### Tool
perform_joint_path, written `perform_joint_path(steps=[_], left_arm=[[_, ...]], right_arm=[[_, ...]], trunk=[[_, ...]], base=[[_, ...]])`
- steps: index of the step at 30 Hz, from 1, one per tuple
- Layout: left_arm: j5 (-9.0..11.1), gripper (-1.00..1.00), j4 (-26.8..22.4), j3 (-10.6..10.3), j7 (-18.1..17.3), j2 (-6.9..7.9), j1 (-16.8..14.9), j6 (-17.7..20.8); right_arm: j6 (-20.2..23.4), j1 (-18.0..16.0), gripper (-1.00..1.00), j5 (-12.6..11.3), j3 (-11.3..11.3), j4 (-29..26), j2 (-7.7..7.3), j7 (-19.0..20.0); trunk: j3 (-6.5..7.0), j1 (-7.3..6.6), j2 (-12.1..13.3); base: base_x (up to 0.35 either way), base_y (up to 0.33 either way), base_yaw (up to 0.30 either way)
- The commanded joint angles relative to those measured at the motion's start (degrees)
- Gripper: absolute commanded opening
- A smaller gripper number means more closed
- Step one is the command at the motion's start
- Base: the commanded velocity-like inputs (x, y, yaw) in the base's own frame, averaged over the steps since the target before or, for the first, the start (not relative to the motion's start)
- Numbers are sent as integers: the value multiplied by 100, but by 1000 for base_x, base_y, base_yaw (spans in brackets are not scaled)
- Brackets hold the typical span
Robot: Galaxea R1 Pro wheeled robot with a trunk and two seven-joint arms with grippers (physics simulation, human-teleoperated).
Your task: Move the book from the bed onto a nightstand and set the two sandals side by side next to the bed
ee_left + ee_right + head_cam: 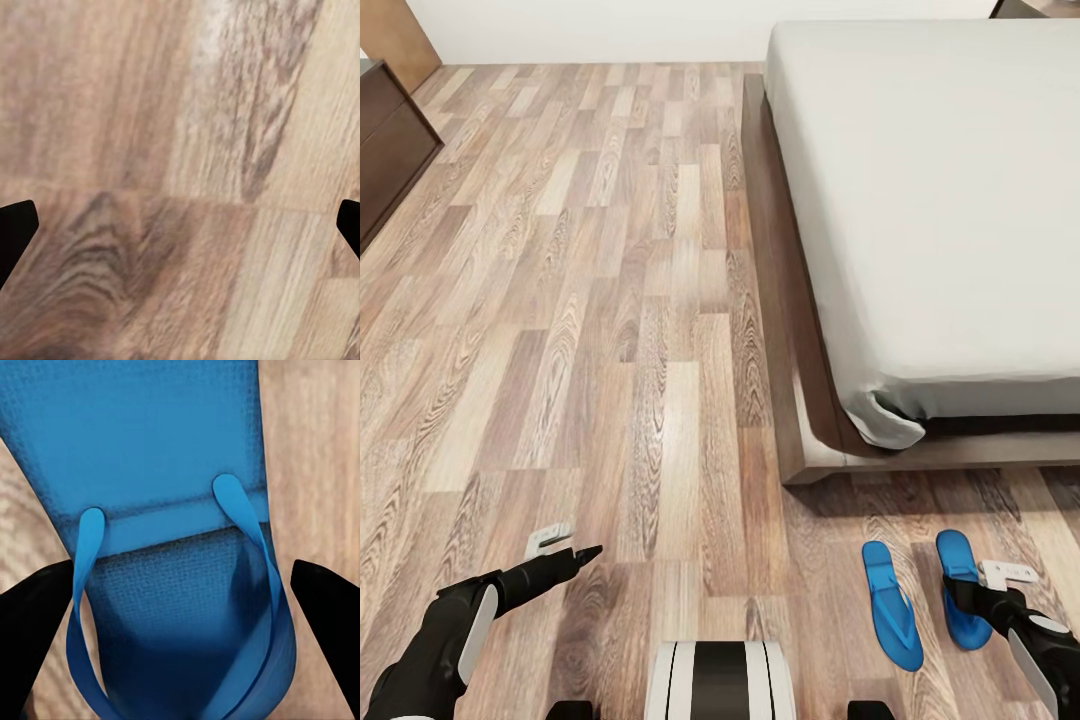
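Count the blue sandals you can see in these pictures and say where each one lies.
2. One sandal lies on the floor past the bed's foot corner. The other lies beside it, under the right gripper, its jaws closed on the sandal.

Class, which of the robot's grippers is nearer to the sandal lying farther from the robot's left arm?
Right. The right gripper holds that sandal, fingertips flanking its strap. The left gripper is far off across the floor, over bare planks.

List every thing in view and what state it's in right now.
Left sandal: flat on the floor, free.
Right sandal: flat on the floor, gripped between the right gripper's fingers.
Right gripper: closed on the right sandal.
Left gripper: open, empty, above the floor.
Bed: mattress bare.
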Motion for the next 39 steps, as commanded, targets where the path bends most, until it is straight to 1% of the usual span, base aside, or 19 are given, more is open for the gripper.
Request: perform_joint_path(steps=[1, 6, 9, 12, 22, 39], left_arm=[[44, 100, -2, 9, -2, -1, -2, 50], [44, 100, -2, 9, -2, -1, -2, 50], [44, 100, -2, 9, -2, -1, -2, 50], [44, 100, -2, 9, -2, -1, -2, 50], [44, 100, -2, 2, -2, -1, -2, 50], [44, 100, -2, -2, -2, -10, -2, 50]], right_arm=[[46, -3, -100, -61, -18, -17, 1, 42], [158, -4, -100, -59, -23, -72, 1, 49], [572, -3, -100, -59, -20, -90, 1, 42], [793, -2, -100, -59, -22, -99, 1, 39], [855, -2, -100, -59, -21, -104, 1, 31], [849, -3, -100, -53, -17, -103, 1, 30]], trunk=[[-3, -1, -1], [-3, -1, -1], [-3, -1, -1], [-3, -1, -1], [-3, -1, -1], [-380, 43, -24]], base=[[0, 0, 0], [0, 0, 0], [0, 0, 0], [0, 0, 0], [0, 0, 0], [0, 0, 0]])
